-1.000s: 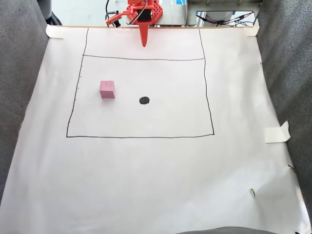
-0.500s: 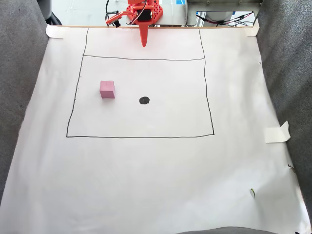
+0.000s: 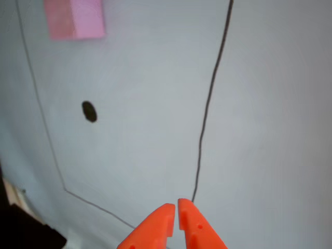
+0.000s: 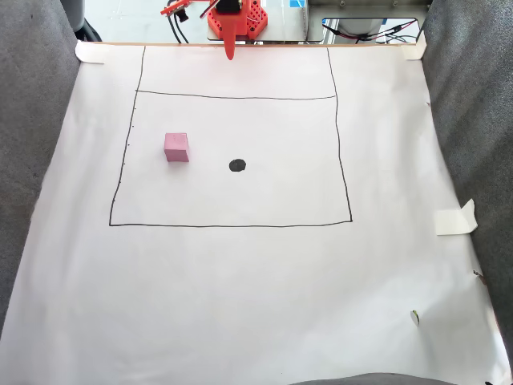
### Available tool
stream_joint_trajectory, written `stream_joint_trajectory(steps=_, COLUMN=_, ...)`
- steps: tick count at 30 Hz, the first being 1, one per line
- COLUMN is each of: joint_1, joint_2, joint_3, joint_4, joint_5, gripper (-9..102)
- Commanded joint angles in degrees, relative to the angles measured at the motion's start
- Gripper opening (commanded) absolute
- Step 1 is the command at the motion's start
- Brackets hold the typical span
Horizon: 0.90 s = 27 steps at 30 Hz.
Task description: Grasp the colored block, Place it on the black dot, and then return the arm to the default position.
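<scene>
The colored block [image 4: 176, 147], a pale pink cube, rests inside the drawn rectangle, left of the black dot [image 4: 237, 165] and apart from it. The arm's orange gripper [image 4: 230, 53] hangs at the far top edge of the paper, well away from both. In the other view the block [image 3: 74, 19] is at the top left, with its darker face turned left. The black dot [image 3: 89, 111] lies below it. The gripper [image 3: 174, 208] pokes in from the bottom, its two pointed fingers pressed together with nothing between them.
A white paper sheet [image 4: 240, 289] covers the table, with a thin black outline [image 4: 344, 160] drawn on it. Grey fabric [image 4: 473, 96] flanks both sides. A loose piece of tape [image 4: 455, 218] sits at the right edge, and cables [image 4: 369, 32] lie behind the paper.
The orange gripper has drawn back toward the top edge of the paper and shifted slightly left. Block and dot have not moved.
</scene>
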Motion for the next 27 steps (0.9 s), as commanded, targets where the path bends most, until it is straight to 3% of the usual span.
stream_joint_trajectory(steps=1, joint_1=1.23, joint_2=-8.88, joint_3=-13.27, joint_4=3.60, joint_5=0.26, gripper=0)
stream_joint_trajectory(steps=12, joint_1=8.35, joint_2=-43.59, joint_3=-43.68, joint_4=10.02, joint_5=-2.02, gripper=0)
stream_joint_trajectory(steps=19, joint_1=13.45, joint_2=-59.85, joint_3=-62.58, joint_4=13.89, joint_5=1.85, gripper=0)
stream_joint_trajectory(steps=27, joint_1=14.77, joint_2=-75.06, joint_3=-74.44, joint_4=16.00, joint_5=2.55, gripper=0)
